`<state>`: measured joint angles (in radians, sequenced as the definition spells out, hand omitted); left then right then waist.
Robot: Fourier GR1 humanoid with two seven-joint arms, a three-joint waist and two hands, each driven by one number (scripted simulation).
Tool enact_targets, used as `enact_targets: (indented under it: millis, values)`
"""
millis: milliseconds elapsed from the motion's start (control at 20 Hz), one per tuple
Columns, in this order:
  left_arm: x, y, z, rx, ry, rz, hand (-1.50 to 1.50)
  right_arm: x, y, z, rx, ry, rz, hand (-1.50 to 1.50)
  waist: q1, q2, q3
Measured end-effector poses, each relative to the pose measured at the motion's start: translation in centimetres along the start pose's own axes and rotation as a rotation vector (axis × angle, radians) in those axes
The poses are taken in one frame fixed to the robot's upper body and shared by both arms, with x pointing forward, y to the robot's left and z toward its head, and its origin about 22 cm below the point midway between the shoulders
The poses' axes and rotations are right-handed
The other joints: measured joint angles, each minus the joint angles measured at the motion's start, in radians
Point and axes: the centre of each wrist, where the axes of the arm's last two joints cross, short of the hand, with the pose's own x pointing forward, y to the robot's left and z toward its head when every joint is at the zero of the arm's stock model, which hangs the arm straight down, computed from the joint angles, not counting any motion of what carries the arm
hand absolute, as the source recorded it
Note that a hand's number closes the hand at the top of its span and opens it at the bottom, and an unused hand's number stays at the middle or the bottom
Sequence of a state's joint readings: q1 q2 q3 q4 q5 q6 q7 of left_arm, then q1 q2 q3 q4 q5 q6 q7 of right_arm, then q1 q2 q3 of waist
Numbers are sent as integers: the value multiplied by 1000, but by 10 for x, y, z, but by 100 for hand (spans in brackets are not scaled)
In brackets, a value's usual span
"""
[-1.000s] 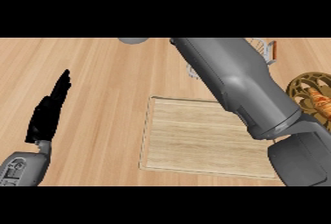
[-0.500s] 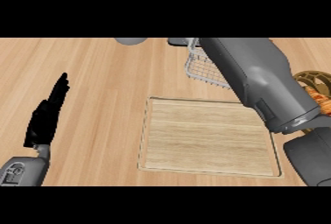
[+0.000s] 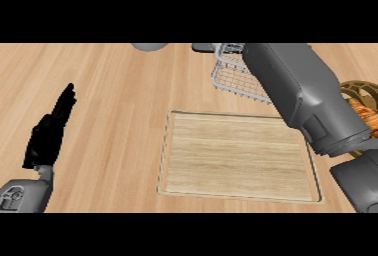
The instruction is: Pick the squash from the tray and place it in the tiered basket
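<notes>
At 8 o'clock the left hand [image 3: 50,131] rests open, fingers straight, well apart from the work. The tray [image 3: 236,152] at centre shows no squash on its boards. The squash appears nowhere, so it is probably with the right hand, which lies past the top edge, its state impossible to tell. The right forearm [image 3: 303,95] runs from 4 toward 12 o'clock across the tiered basket [image 3: 235,79] at 1 o'clock. To place well, centre the hand inside the wire rim, lower close to the mesh, then release.
</notes>
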<state>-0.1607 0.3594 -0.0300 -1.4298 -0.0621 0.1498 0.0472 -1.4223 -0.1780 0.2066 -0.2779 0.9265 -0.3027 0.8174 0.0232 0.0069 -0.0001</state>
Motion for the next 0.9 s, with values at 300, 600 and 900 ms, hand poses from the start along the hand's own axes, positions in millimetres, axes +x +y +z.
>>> enact_targets:
  millis: [300,600,900]
  values:
    - [0,-4,-3,2,3,3,0,-22,10,-10,93,90,-151,-150,-6,0,0]
    - [7,-4,3,4,4,0,0,-35,20,-10,19,89,-305,-150,-9,-4,1]
    - [-2,-2,7,13,13,-2,0,-27,-1,-6,-113,75,-418,-150,-21,-9,0]
